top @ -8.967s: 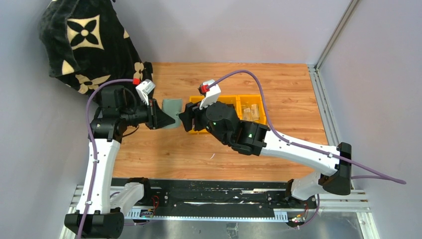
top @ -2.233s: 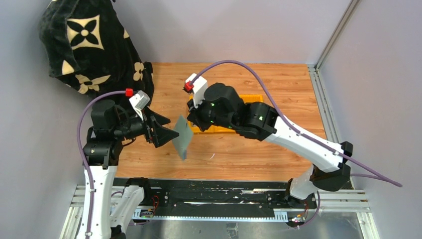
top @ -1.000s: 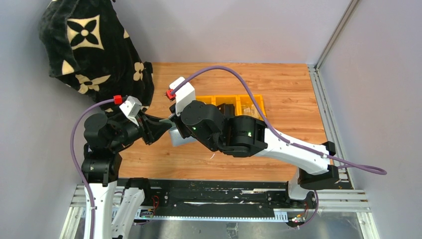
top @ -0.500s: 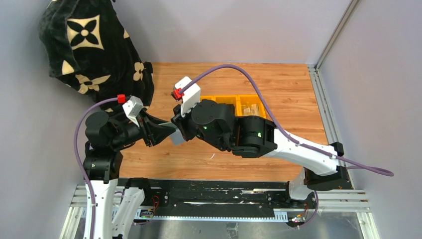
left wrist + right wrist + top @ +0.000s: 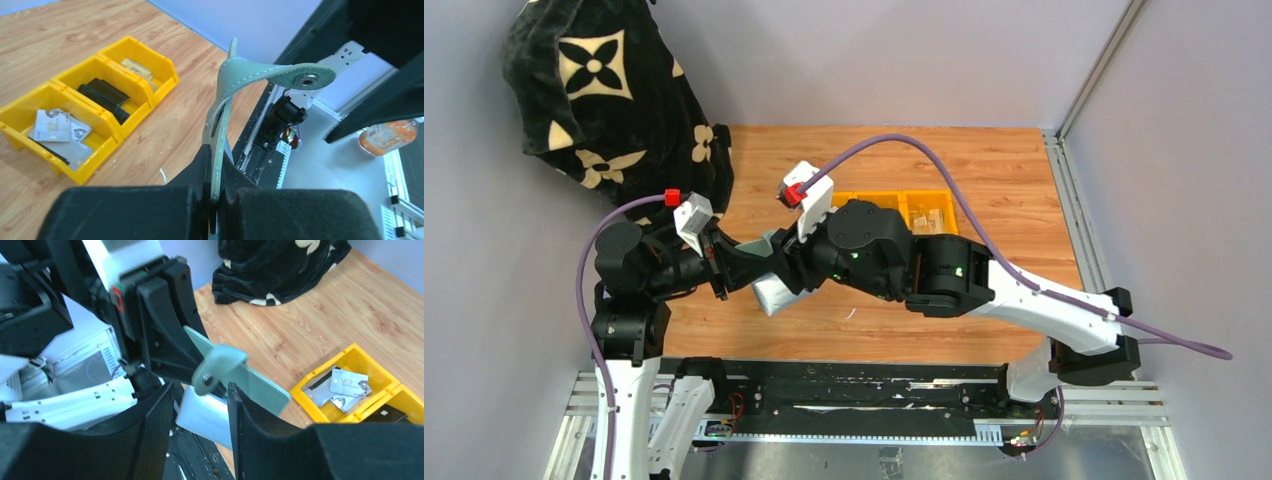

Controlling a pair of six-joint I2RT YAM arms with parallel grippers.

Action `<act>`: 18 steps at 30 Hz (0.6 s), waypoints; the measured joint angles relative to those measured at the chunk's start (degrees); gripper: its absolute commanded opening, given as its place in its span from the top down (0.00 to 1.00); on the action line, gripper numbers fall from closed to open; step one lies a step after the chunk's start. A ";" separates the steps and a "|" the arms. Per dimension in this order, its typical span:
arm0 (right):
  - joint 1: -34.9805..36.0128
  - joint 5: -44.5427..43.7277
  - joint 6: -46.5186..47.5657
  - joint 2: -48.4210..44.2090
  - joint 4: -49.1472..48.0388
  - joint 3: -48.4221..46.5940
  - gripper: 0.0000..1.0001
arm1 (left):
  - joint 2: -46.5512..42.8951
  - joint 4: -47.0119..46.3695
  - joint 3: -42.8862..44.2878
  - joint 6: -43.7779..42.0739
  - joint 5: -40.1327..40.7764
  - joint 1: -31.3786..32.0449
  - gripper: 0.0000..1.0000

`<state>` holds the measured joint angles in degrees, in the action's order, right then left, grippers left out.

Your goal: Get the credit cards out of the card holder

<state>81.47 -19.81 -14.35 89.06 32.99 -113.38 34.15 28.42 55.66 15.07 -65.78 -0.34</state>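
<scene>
Nearest the table's (image 5: 874, 160) near edge, toward its left side, the two arms meet above the wood. The left gripper (image 5: 214, 165) is closed on one edge of the sage-green card holder (image 5: 225, 100), which it holds edge-up and clear of the table, the closure tab (image 5: 300, 77) with its metal snap curling off the top. The right gripper (image 5: 200, 389) faces it with its jaws parted. Between its fingers (image 5: 150, 440) lie the tab and a paler panel of the holder, and no grip on either can be seen. Whether any cards sit inside the holder cannot be told. Farther back, near the table's middle, stands a row of three yellow bins (image 5: 904, 205), partly covered by the right arm in the overhead view. The bin at the left end of the row contains loose credit cards (image 5: 55, 119), pale with faint print. The middle bin contains a black wallet-like item (image 5: 102, 95) and the bin at the right end a tan item (image 5: 136, 67). In the far-left corner a black cloth (image 5: 594, 90) with cream flower motifs is heaped against the wall.
</scene>
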 measured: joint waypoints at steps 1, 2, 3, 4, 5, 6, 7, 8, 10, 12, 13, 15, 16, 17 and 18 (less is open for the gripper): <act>-0.48 1.57 0.04 -0.85 -0.37 1.25 0.38 | 0.17 0.04 0.17 0.52 -0.20 0.00 1.00; -1.44 3.50 0.22 -2.14 -0.68 3.04 0.34 | 0.42 -0.07 0.39 1.20 -0.42 0.00 1.00; -2.49 5.18 0.15 -3.32 -0.85 4.57 0.30 | 0.61 -0.11 0.59 1.97 -0.57 0.00 1.00; -3.87 7.15 0.42 -4.90 -1.31 6.64 0.27 | 0.83 -0.28 0.83 2.95 -0.72 0.00 1.00; -5.44 9.57 0.68 -6.86 -1.77 9.11 0.24 | 1.05 -0.50 1.07 3.96 -0.85 0.00 1.00; -6.95 11.76 0.98 -9.07 -2.23 11.72 0.22 | 1.31 -0.87 1.40 5.11 -1.01 0.00 1.00; -8.44 13.99 1.25 -11.54 -2.89 14.58 0.21 | 1.57 -1.36 1.75 6.29 -1.14 0.00 1.00; -10.01 17.59 1.88 -14.53 -4.66 17.81 0.19 | 1.90 -1.86 2.21 7.76 -1.27 0.00 1.00; -12.55 20.11 2.19 -21.09 -5.84 24.65 0.17 | 2.47 -3.56 2.89 11.15 -1.73 0.00 1.00; -14.67 23.82 2.62 -26.97 -8.94 31.12 0.16 | 2.95 -6.25 3.26 15.72 -2.23 0.00 1.00; -15.65 25.35 2.75 -29.44 -10.21 33.86 0.16 | 3.17 -7.39 3.30 17.59 -2.38 0.00 1.00; -17.22 28.30 3.08 -33.68 -14.49 40.04 0.16 | 3.67 -9.73 3.52 21.75 -2.73 0.00 1.00; -17.66 29.46 3.21 -35.08 -16.31 42.93 0.15 | 3.96 -10.67 3.65 23.56 -2.86 0.00 1.00; -17.92 30.42 3.32 -36.30 -17.97 45.46 0.15 | 4.26 -11.61 3.80 25.33 -3.06 0.00 1.00; -18.12 31.43 3.41 -37.29 -19.76 48.13 0.16 | 4.50 -12.44 3.96 27.06 -3.15 0.00 1.00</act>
<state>63.35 11.62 -10.94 51.77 13.23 -65.25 38.65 15.99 59.61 42.13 -68.93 -0.34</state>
